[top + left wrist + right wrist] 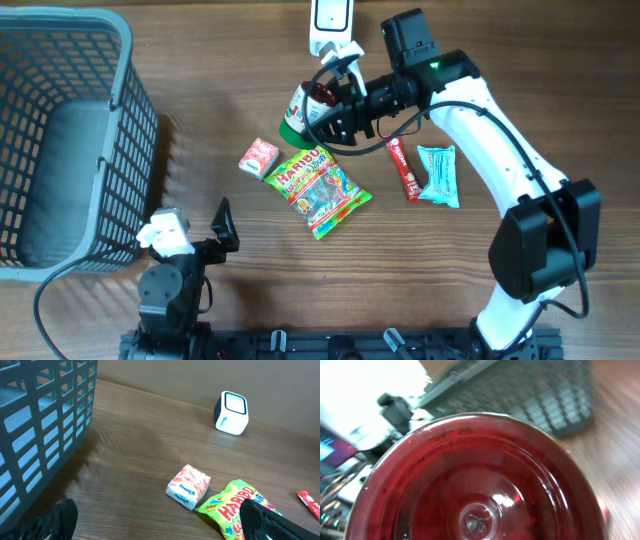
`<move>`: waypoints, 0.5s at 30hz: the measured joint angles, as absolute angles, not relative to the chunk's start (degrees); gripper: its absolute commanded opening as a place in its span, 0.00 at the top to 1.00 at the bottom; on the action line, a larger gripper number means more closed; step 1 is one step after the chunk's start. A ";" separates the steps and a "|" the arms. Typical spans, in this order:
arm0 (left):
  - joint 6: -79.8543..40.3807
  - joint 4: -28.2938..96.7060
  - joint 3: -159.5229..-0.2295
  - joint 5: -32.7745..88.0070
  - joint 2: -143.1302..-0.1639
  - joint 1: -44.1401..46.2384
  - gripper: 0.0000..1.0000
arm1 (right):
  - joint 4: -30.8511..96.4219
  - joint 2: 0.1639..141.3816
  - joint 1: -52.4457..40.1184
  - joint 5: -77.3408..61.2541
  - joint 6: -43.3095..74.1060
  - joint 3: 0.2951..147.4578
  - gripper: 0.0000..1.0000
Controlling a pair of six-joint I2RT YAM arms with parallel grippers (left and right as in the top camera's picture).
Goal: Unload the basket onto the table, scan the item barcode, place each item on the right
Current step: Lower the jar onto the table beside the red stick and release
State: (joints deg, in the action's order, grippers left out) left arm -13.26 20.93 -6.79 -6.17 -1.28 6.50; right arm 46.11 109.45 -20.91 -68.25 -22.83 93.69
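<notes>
one red bottle [303, 108] is clamped in the right claw [335, 108], with the scanner [330, 22] just beyond it. if the bottle is tilted wrong, its barcode may face away. the left claw [160, 525] gapes wide.

Bare wooden worktop [210, 100] lies open to me between the grey plastic lattice basket [142, 120], left, and the small pink-white packet [258, 158]; a colourful gummy bag [318, 190], red stick pack [403, 170] and teal wrapper [438, 175] crowd the right.

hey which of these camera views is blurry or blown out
Right wrist: the bottle fills the frame up close, the basket behind it is blurred, and the top-left corner is blown out white. Overhead and left wrist: sharp and evenly lit.
</notes>
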 measured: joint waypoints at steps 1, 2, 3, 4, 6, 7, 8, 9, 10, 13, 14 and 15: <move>-13.26 20.93 -6.79 -6.17 -1.28 6.50 0.00 | 47.55 109.45 -20.91 -59.99 -16.21 93.71 0.47; -13.26 20.93 -6.79 -6.17 -1.28 6.50 0.00 | 49.65 109.51 -20.88 -51.44 -10.33 93.62 0.48; -13.26 20.93 -6.79 -6.17 -1.28 6.50 0.00 | 52.49 109.54 -20.78 -43.33 -4.89 93.58 0.48; -13.26 20.93 -6.79 -6.17 -1.26 6.50 0.00 | 54.70 109.54 -20.78 -38.92 -2.20 93.56 0.48; -13.26 20.93 -6.79 -6.17 -1.28 6.50 0.00 | 57.49 109.60 -20.80 -30.11 3.22 93.32 0.47; -13.26 20.93 -6.79 -6.17 -1.28 6.50 0.00 | 56.82 109.62 -20.78 -25.76 5.61 92.09 0.44; -13.26 20.93 -6.79 -6.17 -1.28 6.50 0.00 | 55.46 109.65 -20.78 -23.62 6.70 90.61 0.44; -13.26 20.91 -6.79 -6.17 -1.28 6.50 0.00 | 53.39 110.02 -20.80 -20.97 8.27 88.05 0.44; -13.26 20.93 -6.79 -6.17 -1.28 6.50 0.00 | 51.77 110.69 -20.80 -19.18 9.67 86.02 0.45; -13.26 20.93 -6.79 -6.17 -1.28 6.50 0.00 | 48.69 114.91 -20.80 -14.48 14.76 82.17 0.51; -13.26 20.91 -6.79 -6.17 -1.28 6.50 0.00 | 47.88 115.66 -20.62 -14.11 16.38 82.21 0.49; -13.26 20.93 -6.79 -6.17 -1.28 6.50 0.00 | 47.79 115.72 -20.62 -13.89 17.58 82.26 0.45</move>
